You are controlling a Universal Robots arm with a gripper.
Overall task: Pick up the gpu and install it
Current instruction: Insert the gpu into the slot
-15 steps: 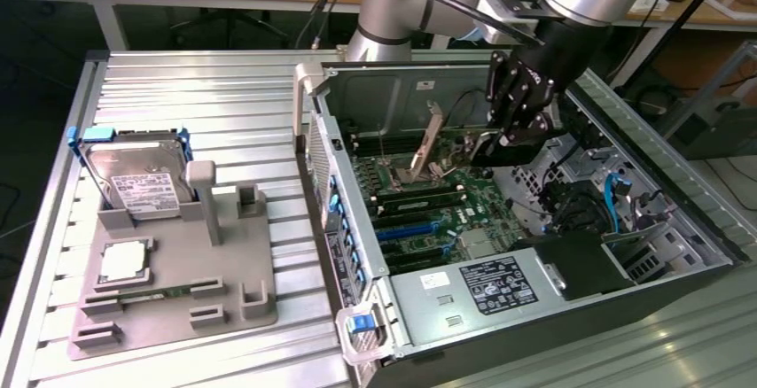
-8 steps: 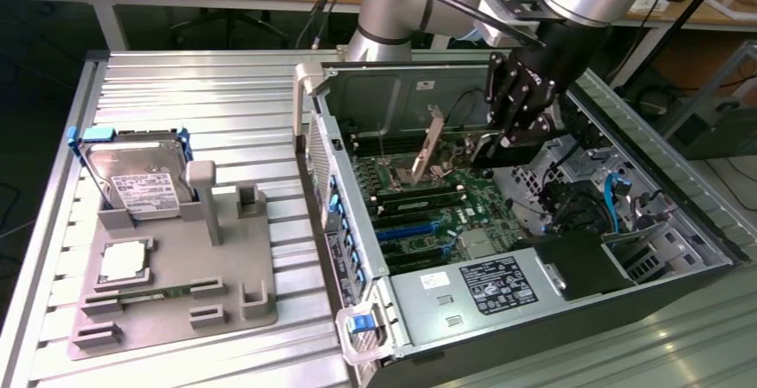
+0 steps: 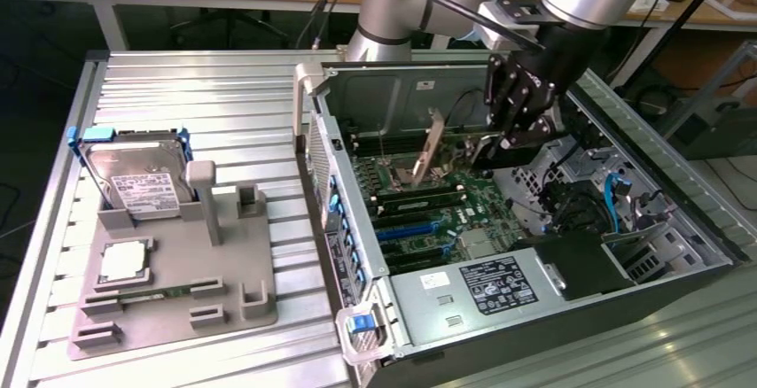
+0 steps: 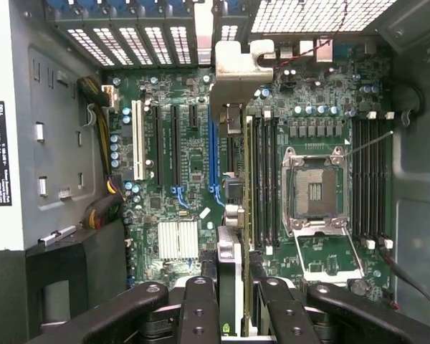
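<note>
The tool (image 3: 503, 144) hangs inside the open computer case (image 3: 662, 228), which lies on its side on the ribbed metal surface (image 3: 201, 96). It is clenched on the gpu (image 3: 428, 151): in the wrist view the fingers (image 4: 201, 308) press against both faces of the thin card (image 4: 229, 272), which stands on edge between them. The card is held above the motherboard (image 3: 414, 202), inside the case and tilted. Its silver bracket (image 4: 236, 72) points toward the perforated rear wall of the case (image 4: 150, 36), close to the slot openings there. Seen from the wrist, the card runs along the board between the row of expansion slots (image 4: 165, 143) and the memory slots (image 4: 265, 179), with the empty processor socket (image 4: 314, 192) farther over, beyond the memory slots. Whether its lower edge touches a slot cannot be told.

Outside the case, toward the exterior view's left, a grey holder tray (image 3: 177, 291) rests on the surface. A hard drive with a white label (image 3: 144, 184) stands in it, and a small square silver chip (image 3: 123, 262) lies in the tray nearer the camera than the drive.
</note>
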